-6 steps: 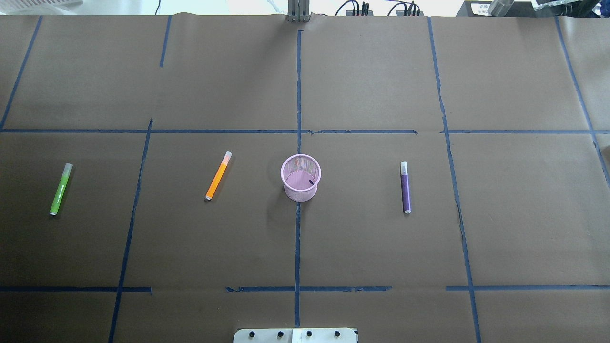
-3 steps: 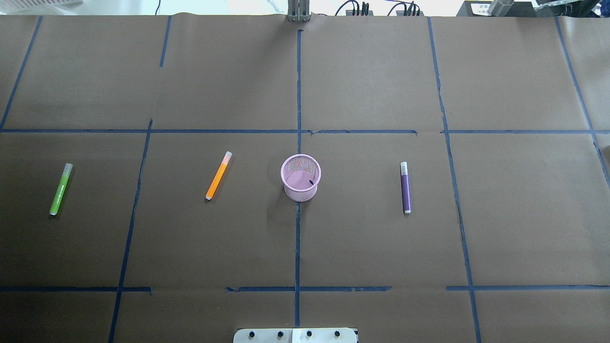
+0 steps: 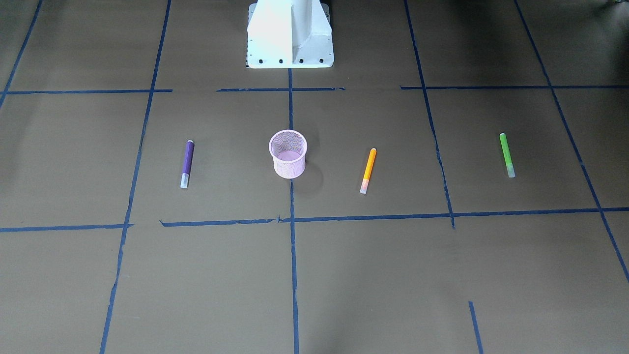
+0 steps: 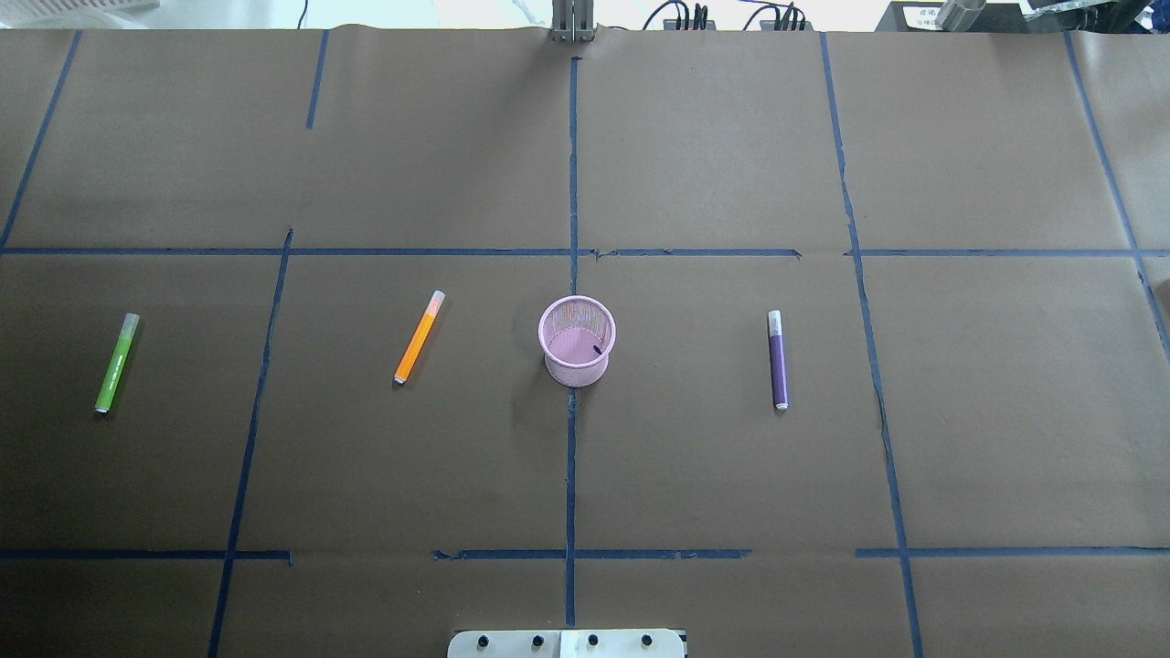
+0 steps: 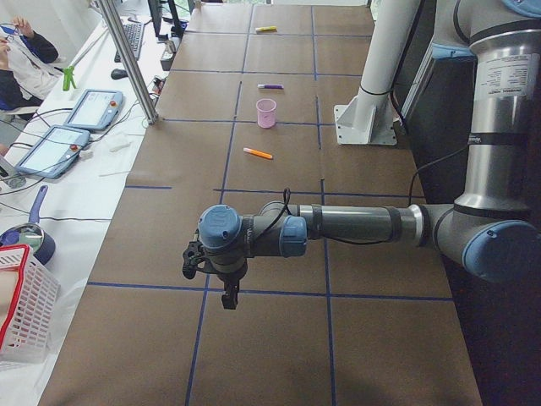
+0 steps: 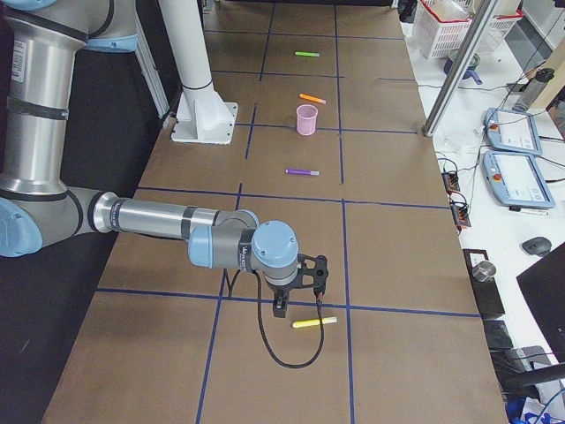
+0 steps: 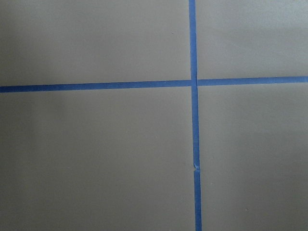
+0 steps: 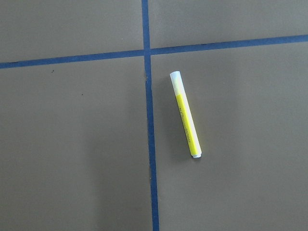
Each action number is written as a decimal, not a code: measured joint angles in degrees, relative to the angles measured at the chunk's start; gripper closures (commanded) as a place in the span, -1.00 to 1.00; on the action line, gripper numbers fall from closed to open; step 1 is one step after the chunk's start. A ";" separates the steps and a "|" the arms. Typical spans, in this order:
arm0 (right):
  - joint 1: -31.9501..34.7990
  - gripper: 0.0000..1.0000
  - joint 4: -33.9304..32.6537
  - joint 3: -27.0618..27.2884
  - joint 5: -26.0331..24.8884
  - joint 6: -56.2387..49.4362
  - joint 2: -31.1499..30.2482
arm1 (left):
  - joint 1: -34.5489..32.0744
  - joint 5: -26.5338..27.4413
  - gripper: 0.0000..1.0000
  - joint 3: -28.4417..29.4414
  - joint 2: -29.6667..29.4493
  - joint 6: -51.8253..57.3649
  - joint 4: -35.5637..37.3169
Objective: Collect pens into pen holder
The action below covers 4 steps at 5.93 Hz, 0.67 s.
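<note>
The fingers of the left gripper point(image 5: 223, 286) and the right gripper point(image 6: 298, 291) show only in the two side views, where I cannot tell whether they are spread or pressed together; each gripper hangs over the brown paper table point(image 4: 713, 146) near its own end, holding nothing that can be seen. The pen holder point(image 4: 577, 341) stands upright on the centre blue tape line point(image 4: 570, 466), well apart from every pen. The orange pen point(image 4: 419, 337) lies flat on the robot's left of it, and the green pen point(image 4: 117, 363) lies farther out on that side. The purple pen point(image 4: 777, 359) lies flat on the robot's right. The yellow pen point(image 8: 186, 115) lies flat near the right gripper, just beside a tape line, its pale cap pointing toward a tape crossing. Small print runs along the green and yellow barrels, but it is too fine to read. The left wrist view shows only paper and crossing tape.
</note>
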 measured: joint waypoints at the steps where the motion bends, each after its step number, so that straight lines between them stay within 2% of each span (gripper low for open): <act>1: 0.00 -1.00 0.00 0.00 0.00 -0.01 0.01 | 0.01 0.00 -1.00 -0.18 -0.14 -0.06 0.08; 4: 0.00 -1.00 0.00 0.00 0.15 -0.06 0.03 | 2.04 -0.25 -1.00 -1.30 -2.37 -0.32 -0.41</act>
